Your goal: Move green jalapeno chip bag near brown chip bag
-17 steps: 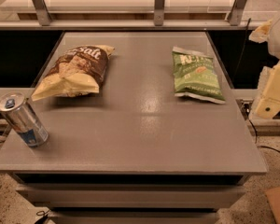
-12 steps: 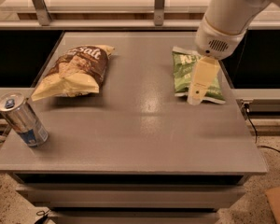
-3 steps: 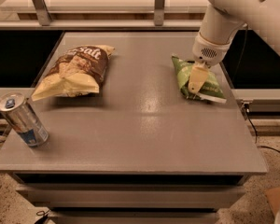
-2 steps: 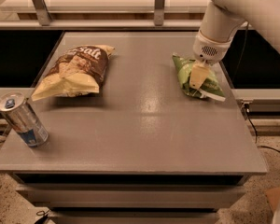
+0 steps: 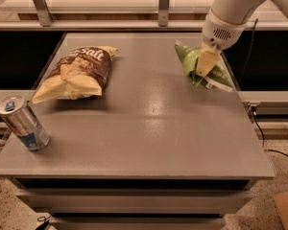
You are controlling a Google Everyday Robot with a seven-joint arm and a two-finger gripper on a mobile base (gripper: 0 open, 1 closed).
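Grey laminate table [image 5: 153,128], items listed from left edge to right.

1. Drink can [image 5: 22,124], silver and blue, upright at the near left corner. It is close to the brown bag and plays no part in the job.

2. Brown chip bag [image 5: 78,72], dark brown and cream-yellow with white "Salt" lettering. It lies puffy and flat on the left half of the table, its top end toward the far edge. This is the destination marker. Bare tabletop shows just to its right.

3. Green jalapeno chip bag [image 5: 186,60], small, green foil with a white crimped end. It is held over the far right of the table, near the right edge and well apart from the brown bag. Its body looks bunched and lifted clear of the table.

4. Gripper [image 5: 204,67], cream-coloured fingers hanging from a white arm [image 5: 230,8] that enters at the upper right. The fingers appear clamped narrow on the middle of the green bag, with foil showing on both sides of them.

Handling note, by judgement: the green bag should be very light, soft and crinkly, with slick foil and fragile chips inside. A pinch on a gathered fold through the middle looks adequate. A crimped end would be a firmer hold. Squeezing gently would spare the contents. A limp bag may swing or slip on the carry leftward.
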